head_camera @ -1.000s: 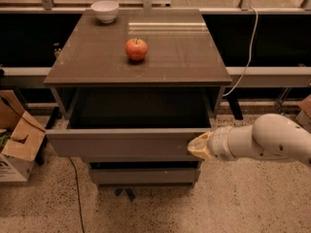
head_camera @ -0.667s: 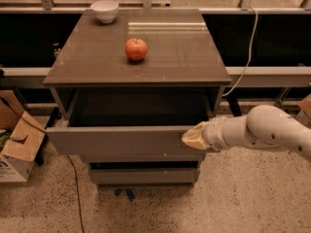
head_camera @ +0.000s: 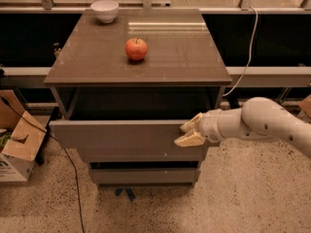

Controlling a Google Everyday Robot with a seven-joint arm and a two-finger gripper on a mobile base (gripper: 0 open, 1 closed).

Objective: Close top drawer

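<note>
No legible writing anywhere, even on the pincer (head_camera: pixel 190 132) at the top drawer (head_camera: pixel 121 136).

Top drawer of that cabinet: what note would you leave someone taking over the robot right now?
Gripper: fingers open, holding nothing, at the right end of the wide grey-brown top drawer's flat front panel; contact not certain.
Drawer stands pulled out, dark inside.
Done: gripper placed at the front.
Left: push the drawer fully in.
Red apple and white bowl sit on the tabletop.
</note>
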